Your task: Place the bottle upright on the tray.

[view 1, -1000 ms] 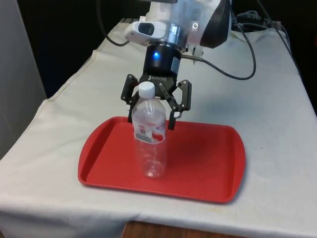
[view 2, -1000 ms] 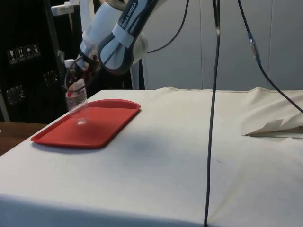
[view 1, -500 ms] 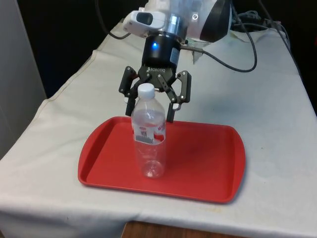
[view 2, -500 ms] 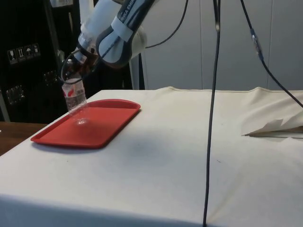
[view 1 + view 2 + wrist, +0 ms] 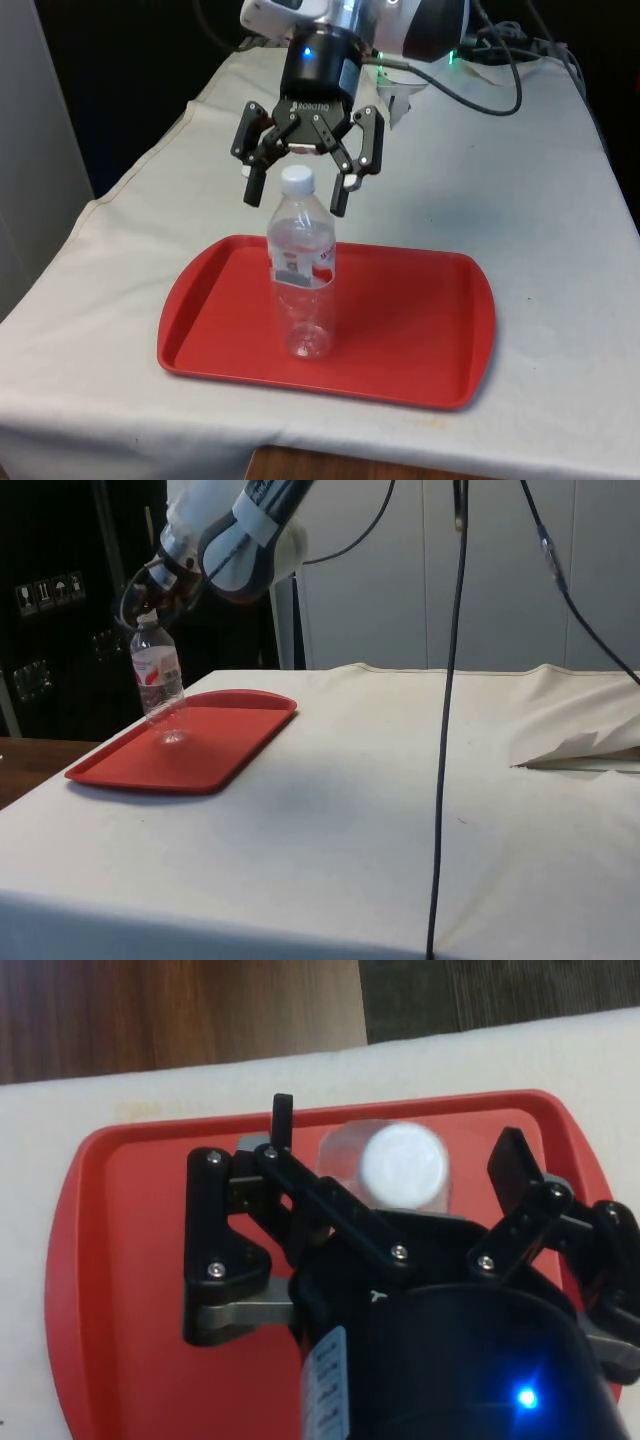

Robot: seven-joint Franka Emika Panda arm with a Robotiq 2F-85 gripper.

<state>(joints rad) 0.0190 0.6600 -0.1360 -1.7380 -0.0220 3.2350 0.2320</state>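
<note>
Since a second ago the gripper [image 5: 297, 196] has risen: its fingers then flanked the bottle's shoulder, and now the fingertips hang on either side of the white cap [image 5: 297, 178], spread apart and holding nothing. The bottle [image 5: 301, 268] has kept its place and stayed upright through the lift.

The bottle, clear with a red and white label, stands on its base on the red tray [image 5: 420, 340], in the half of the tray nearer the front view's left edge, close to the tray's near rim. The side view shows it [image 5: 157, 680] standing straight on the tray [image 5: 225, 740] with the gripper [image 5: 140, 600] just over its top.

The relation that matters now is vertical: the bottle's long axis points straight up into the gap between the open fingers, and the wrist view looks down on the cap [image 5: 403, 1166] centred between the fingers [image 5: 282, 1125]. Judged from this, the placing looks done, and a clean retreat calls for a straight upward pull; any sideways drift while the tips are level with the cap could knock the light bottle over.
</note>
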